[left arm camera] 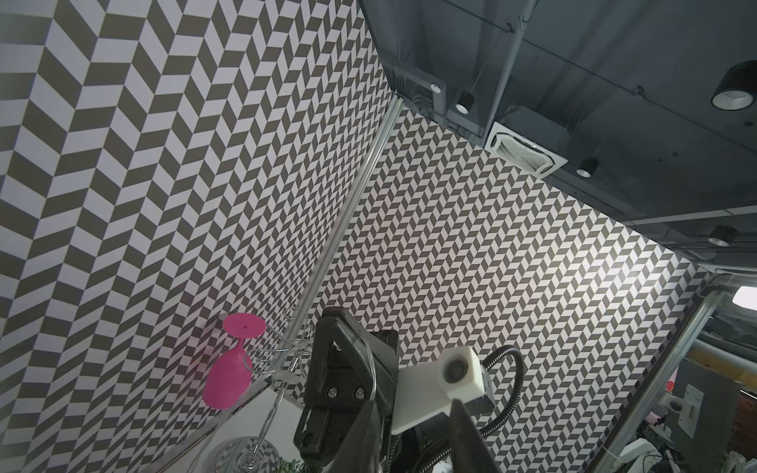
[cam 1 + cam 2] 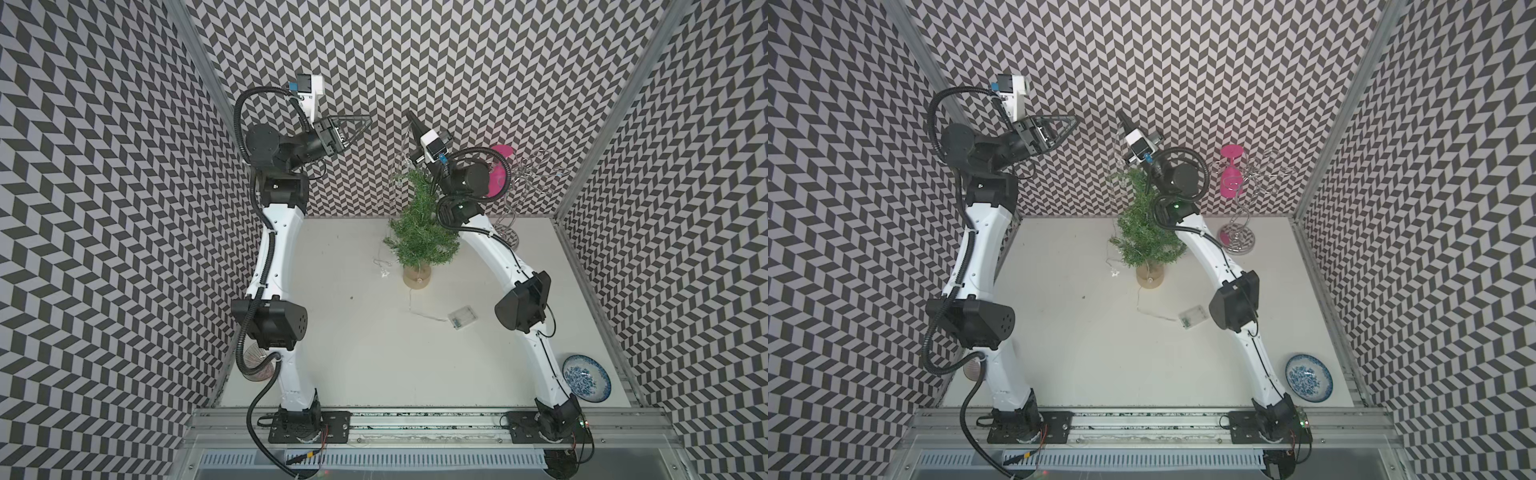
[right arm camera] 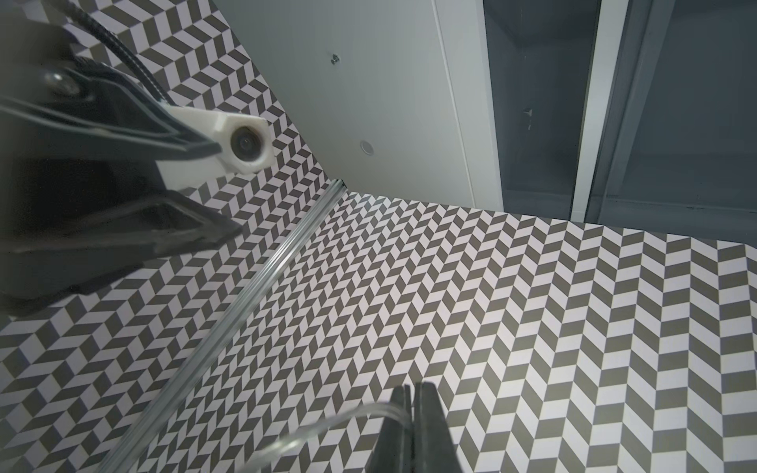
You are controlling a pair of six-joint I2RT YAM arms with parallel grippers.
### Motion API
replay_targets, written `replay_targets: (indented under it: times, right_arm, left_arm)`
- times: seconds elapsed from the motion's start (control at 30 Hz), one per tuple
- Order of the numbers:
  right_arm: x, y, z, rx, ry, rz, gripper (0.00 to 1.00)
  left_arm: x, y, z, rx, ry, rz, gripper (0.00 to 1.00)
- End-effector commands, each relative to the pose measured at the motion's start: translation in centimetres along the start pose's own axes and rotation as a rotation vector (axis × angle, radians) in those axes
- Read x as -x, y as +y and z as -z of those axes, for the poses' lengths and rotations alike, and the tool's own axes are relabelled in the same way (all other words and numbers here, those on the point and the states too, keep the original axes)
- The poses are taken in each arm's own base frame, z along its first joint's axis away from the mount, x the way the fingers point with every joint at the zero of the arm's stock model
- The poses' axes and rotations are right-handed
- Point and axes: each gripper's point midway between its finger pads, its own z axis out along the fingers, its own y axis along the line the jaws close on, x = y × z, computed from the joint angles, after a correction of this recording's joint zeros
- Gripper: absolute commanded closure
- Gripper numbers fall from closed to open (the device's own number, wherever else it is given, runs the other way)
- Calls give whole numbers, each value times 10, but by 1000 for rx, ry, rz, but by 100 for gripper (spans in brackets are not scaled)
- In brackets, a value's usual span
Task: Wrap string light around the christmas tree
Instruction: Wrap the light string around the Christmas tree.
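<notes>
The small green christmas tree [image 2: 419,232] [image 2: 1144,232] stands on its tan base [image 2: 417,277] near the back of the table. My right gripper [image 2: 410,116] [image 2: 1122,115] [image 3: 411,391] is raised above the treetop, pointing up, shut on the clear string light [image 3: 346,415] [image 1: 372,374]. From there the wire hangs down the tree's left side [image 2: 400,166], and a star [image 2: 384,271] rests on the table. Its transparent battery box [image 2: 461,316] [image 2: 1192,317] lies in front of the tree. My left gripper [image 2: 365,120] [image 2: 1073,119] [image 1: 413,403] hovers left of the right one, open and holding nothing.
A chrome rack [image 2: 509,232] [image 2: 1239,239] holding an upside-down pink glass [image 2: 498,176] [image 2: 1231,174] [image 1: 229,381] stands at the back right. A blue-and-white plate [image 2: 587,378] lies at the front right. A patterned bowl [image 2: 255,360] sits behind the left arm. Patterned walls close in three sides.
</notes>
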Motion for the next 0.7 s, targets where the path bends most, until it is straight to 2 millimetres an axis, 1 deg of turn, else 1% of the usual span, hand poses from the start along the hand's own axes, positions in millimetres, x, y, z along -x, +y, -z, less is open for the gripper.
replay_targets:
  times: [0.0, 0.03, 0.1, 0.2, 0.33, 0.47, 0.57, 0.67]
  right_arm:
    - [42, -33, -5, -35, -66, 30, 100]
    - [44, -35, -5, -32, -72, 17, 100]
    - [49, -26, -8, 13, -73, -6, 100]
    - [53, -11, -11, 44, -71, -30, 100]
    - [50, -4, -11, 43, -69, -43, 100]
    - [60, 4, -14, 59, -81, -52, 100]
    - [60, 5, -15, 61, -76, -51, 100]
    - [60, 3, -15, 58, -72, -51, 100]
  left_arm:
    - [-7, -13, -4, -13, 23, -12, 66]
    - [-9, -13, -4, -12, 23, -11, 64]
    - [-15, -13, -4, -11, 23, -16, 58]
    - [-26, -10, -2, 2, 28, -14, 50]
    - [-42, -9, 4, 24, 56, -11, 45]
    - [-54, -3, 7, 50, 74, -1, 40]
    - [-66, 0, 9, 55, 105, 20, 37]
    - [-85, 5, 12, 85, 142, 14, 34]
